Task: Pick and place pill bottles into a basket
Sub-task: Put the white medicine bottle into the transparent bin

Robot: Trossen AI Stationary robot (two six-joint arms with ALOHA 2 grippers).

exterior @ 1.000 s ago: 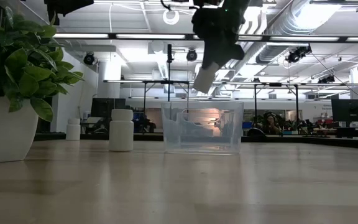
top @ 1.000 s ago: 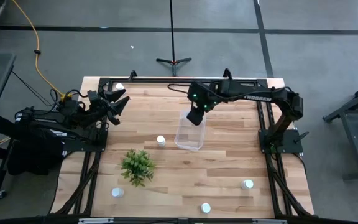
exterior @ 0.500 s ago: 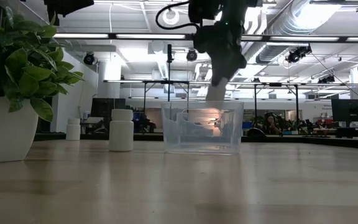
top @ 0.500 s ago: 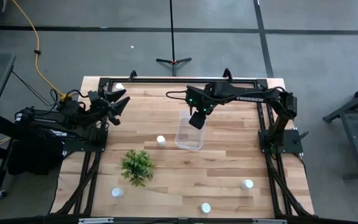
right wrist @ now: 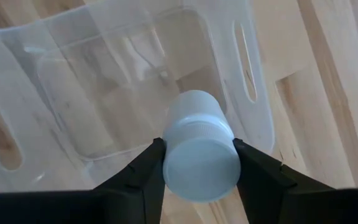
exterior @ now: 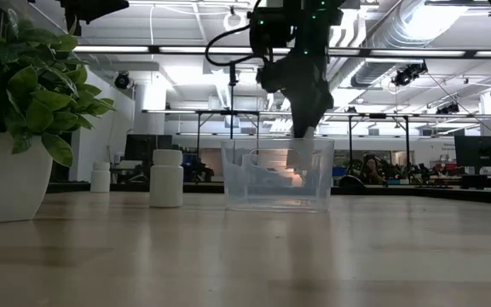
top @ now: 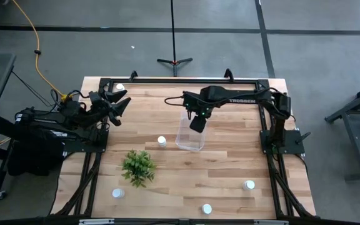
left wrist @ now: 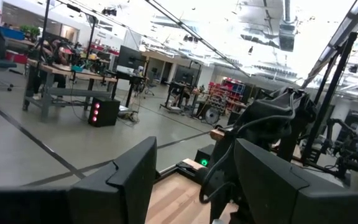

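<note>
My right gripper point(top: 197, 122) is shut on a white pill bottle point(right wrist: 199, 144) and reaches down into the clear basket point(top: 190, 132) at the table's middle; in the low view the bottle point(exterior: 302, 153) is below the basket's rim. Other white bottles stand on the table: one left of the basket point(top: 162, 141), one at the far left corner point(top: 120, 87), several near the front edge point(top: 249, 185). My left gripper point(top: 120, 102) is open and empty, raised at the far left. My right gripper pinches the bottle between its two fingers point(right wrist: 146, 163), on the bottle's cap end point(right wrist: 201, 167). The fingers come from above, slanting down into the basket. The bottle hangs tilted below the fingers, inside the basket's walls; whether it touches the floor I cannot tell.
A small green plant in a white pot point(top: 138, 166) stands left of centre toward the front. The black frame rails point(top: 180, 80) run along the far edge and both sides. Bare wood lies right of the basket.
My right gripper has gone down, carrying the bottle from above the basket's rim down inside its walls. The basket has stayed in place.
</note>
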